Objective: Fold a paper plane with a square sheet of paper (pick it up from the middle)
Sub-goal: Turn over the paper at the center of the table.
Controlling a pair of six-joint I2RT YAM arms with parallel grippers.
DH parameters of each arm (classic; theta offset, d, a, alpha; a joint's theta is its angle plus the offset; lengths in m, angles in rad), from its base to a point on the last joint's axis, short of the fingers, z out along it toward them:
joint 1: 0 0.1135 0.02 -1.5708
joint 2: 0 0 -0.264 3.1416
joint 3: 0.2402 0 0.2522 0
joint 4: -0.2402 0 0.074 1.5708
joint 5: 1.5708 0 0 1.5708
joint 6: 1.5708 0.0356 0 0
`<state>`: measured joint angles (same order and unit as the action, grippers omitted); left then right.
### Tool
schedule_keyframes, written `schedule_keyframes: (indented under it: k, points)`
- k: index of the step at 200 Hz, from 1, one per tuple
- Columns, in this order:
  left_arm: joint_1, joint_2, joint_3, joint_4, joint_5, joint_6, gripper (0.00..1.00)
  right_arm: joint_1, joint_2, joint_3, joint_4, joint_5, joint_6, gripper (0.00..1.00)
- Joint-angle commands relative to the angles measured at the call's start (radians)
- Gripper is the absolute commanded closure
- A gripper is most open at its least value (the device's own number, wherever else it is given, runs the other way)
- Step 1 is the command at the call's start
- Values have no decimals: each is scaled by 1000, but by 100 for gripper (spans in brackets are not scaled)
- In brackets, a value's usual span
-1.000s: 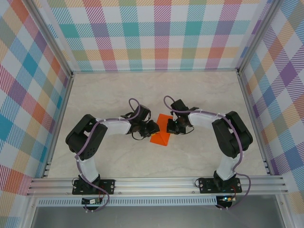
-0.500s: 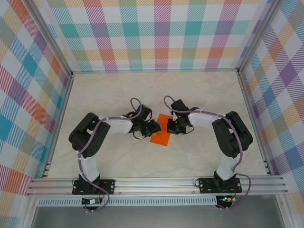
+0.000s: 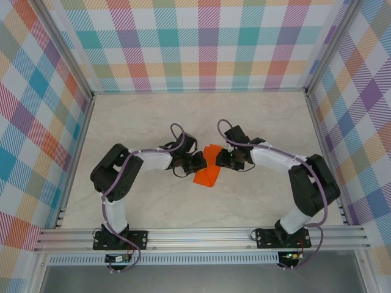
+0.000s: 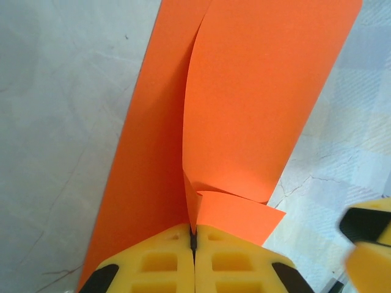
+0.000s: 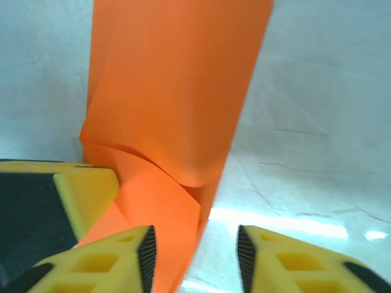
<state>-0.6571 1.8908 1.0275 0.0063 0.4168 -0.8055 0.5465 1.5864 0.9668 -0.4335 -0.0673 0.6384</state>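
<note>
Square sheet of paper (image 3: 206,173), folded into a narrower orange strip, is at the middle of the desk (image 3: 140,122). In the top view its upper end sits between the left gripper (image 3: 197,163) and the right gripper (image 3: 223,160). That view hides the grip itself. The left wrist view shows the left jaws pressed tight together on a creased corner of the paper, with the layers curling away beyond. The right wrist view shows the right jaws parted. The paper runs along the inner edge of one finger, the other stands over bare desk, and nothing is clamped.
</note>
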Motion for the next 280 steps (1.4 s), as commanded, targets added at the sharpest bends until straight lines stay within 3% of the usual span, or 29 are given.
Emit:
schedule_keyframes:
  k: [1,46,89,133,174,208,240,261,280]
  points:
    - [-8,1,32,-30,-23,58,97,-7,-81,-44,-55,101,24,49]
    - [-10,-36,58,-111,-54,107,99,-7,-211,-109,-94,180,68,29]
    - [-13,-153,152,-363,-150,163,98,-12,-305,-107,-145,206,100,23]
    - [-13,-206,377,-732,-386,293,98,-23,-365,-74,-217,235,122,20]
    - [-20,-201,549,-893,-632,428,98,-39,-422,-64,-269,279,143,12]
    - [-66,-112,633,-961,-984,520,98,-53,-462,-86,-297,327,162,6]
    - [-127,64,701,-1014,-1327,589,99,-75,-495,-102,-323,352,166,4]
    - [-149,168,731,-1022,-1404,607,99,-93,-526,-106,-352,377,177,4]
    - [-164,227,734,-987,-1396,614,99,-109,-562,-106,-386,409,192,3]
